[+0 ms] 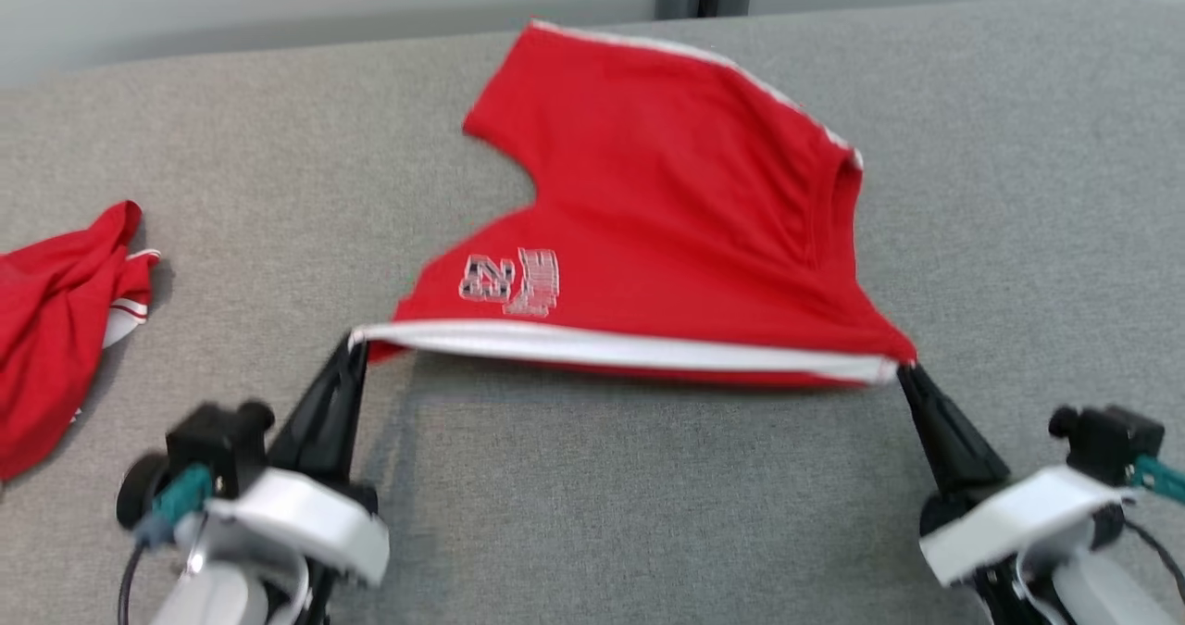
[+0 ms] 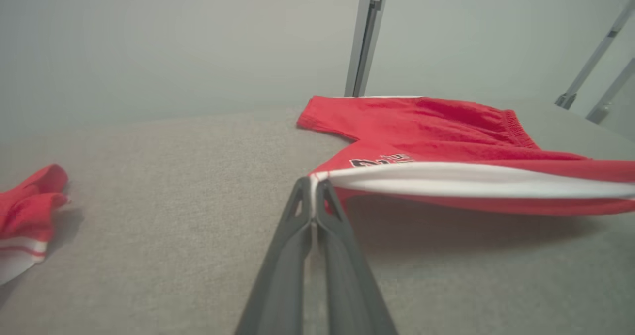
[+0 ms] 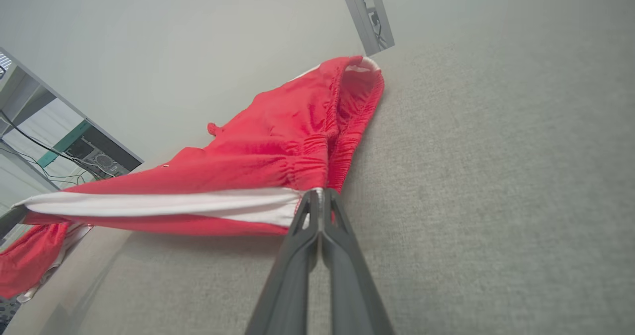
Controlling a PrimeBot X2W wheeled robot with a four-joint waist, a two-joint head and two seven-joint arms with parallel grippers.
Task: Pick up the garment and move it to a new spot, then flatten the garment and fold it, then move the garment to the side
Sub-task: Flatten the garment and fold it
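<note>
Left fingers (image 1: 326, 410), just right of a crumpled red cloth (image 1: 56, 319) sitting at 9 o'clock on the grey table (image 1: 648, 495), are pinched tight on the near-left corner of the red garment (image 1: 667, 218). Its white-striped edge is pulled taut and lifted, and the far part lies on the table toward 12 o'clock. Right fingers (image 1: 940, 426) are clamped on the near-right corner, around 4 o'clock.
</note>
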